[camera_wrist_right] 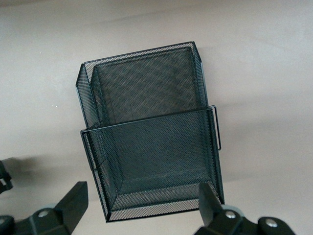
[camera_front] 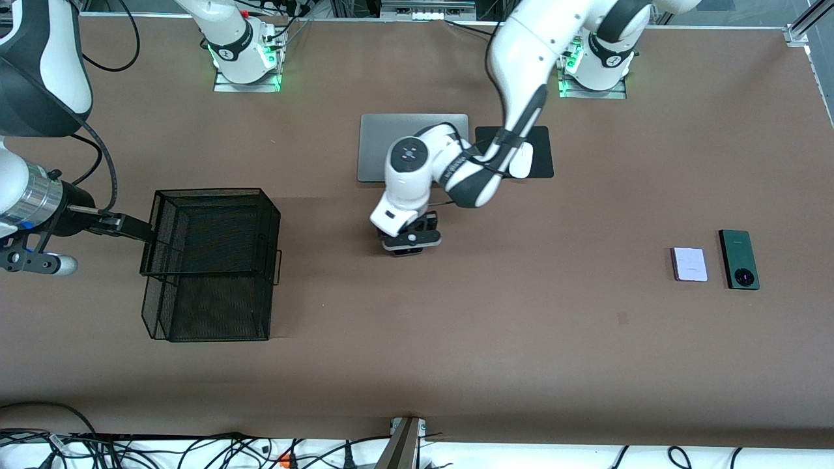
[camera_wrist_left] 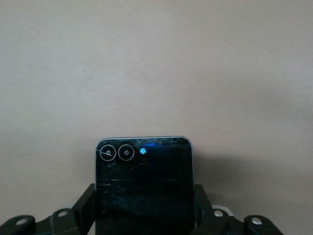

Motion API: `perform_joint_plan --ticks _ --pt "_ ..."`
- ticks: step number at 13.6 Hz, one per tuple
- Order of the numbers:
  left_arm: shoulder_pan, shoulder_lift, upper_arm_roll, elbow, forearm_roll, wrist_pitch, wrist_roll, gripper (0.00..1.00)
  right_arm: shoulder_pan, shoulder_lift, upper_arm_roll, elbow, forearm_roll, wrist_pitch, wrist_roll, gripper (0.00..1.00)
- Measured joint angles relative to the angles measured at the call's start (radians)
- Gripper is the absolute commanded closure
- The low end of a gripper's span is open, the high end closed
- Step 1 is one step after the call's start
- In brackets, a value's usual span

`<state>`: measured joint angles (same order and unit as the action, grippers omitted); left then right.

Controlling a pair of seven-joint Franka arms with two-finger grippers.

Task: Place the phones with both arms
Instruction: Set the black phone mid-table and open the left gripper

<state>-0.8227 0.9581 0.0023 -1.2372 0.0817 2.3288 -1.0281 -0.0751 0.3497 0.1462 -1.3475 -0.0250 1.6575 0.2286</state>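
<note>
Brown tabletop (camera_front: 521,358) under mesh basket (camera_front: 215,260)

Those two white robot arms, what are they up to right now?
The left gripper is shut on a small squarish black flip phone, above the brown table near the silver laptop. The right gripper hangs open over a black wire mesh basket, which holds no phones yet. A pale lilac squarish phone and a long dark green phone lie side by side at the left arm's end.
</note>
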Motion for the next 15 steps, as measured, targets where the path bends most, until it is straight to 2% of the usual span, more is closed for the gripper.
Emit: perform_joint_plan --ticks 3,5,6,7,8,15 --pt "-0.058 0.085 0.043 0.112 0.000 0.000 -0.014 0.90 0.000 0.000 0.000 0.000 0.000 0.000 0.000 0.00" --pt "-0.087 0.116 0.078 0.138 0.000 0.000 -0.014 0.84 0.000 0.000 0.000 0.000 0.000 0.000 0.000 0.00" --pt "-0.098 0.126 0.088 0.143 0.000 0.000 -0.014 0.75 0.000 0.000 0.000 0.000 0.000 0.000 0.001 0.00" --pt "-0.103 0.131 0.095 0.148 0.000 0.000 -0.014 0.29 0.000 0.000 0.000 0.000 0.000 0.000 0.001 0.00" --pt "-0.106 0.132 0.098 0.151 0.000 0.000 -0.014 0.00 0.000 0.000 0.000 0.000 0.000 0.000 0.001 0.00" --pt "-0.095 0.118 0.129 0.201 0.000 -0.025 -0.012 0.00 0.000 0.000 0.000 0.000 0.000 0.000 0.001 0.00"
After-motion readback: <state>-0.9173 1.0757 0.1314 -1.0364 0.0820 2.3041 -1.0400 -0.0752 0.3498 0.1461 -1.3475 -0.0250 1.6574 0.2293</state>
